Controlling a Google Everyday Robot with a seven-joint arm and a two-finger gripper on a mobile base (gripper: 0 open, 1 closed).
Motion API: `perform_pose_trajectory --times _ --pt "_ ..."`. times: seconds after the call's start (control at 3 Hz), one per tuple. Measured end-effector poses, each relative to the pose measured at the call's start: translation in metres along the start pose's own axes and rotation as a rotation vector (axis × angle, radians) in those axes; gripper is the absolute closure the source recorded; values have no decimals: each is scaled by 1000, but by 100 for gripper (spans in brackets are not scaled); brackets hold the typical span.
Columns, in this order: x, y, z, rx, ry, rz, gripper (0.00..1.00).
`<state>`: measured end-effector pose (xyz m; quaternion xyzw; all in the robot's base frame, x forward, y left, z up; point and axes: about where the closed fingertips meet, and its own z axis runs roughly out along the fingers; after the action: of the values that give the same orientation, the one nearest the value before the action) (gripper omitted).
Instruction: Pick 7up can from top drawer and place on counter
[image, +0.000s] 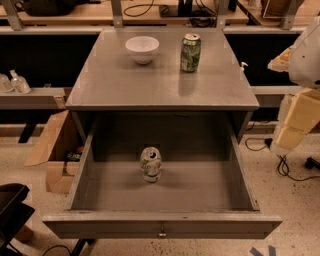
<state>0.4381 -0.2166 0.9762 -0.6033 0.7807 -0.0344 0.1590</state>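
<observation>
The top drawer (100, 226) stands pulled out from under the counter (150, 85), with its small knob (161, 232) on the front panel facing the camera. The 7up can (150, 164) stands upright on the drawer floor, near the middle and a little left of centre, touching none of the walls. Its silver top faces up.

The end effector (289, 136) shows as pale, blocky parts at the right edge of the view, outside the cabinet, at about the height of the counter's front lip. Whether it is wide or narrow I cannot tell. It holds nothing that shows. The 7up can is well apart from it, down and to its left, with the drawer's right wall between them.

On the counter a white bowl (142, 49) and a darker green can (190, 52) stand near the back edge, side by side and apart.
</observation>
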Motion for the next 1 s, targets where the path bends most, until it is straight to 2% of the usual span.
perform_pose_trajectory --times 0.33,0.67,1.0 --pt "0 0 0 0 0 0 0" --pt "-7 2 16 -30 -51 -1 0" --pt "-16 10 56 -88 -167 -13 0"
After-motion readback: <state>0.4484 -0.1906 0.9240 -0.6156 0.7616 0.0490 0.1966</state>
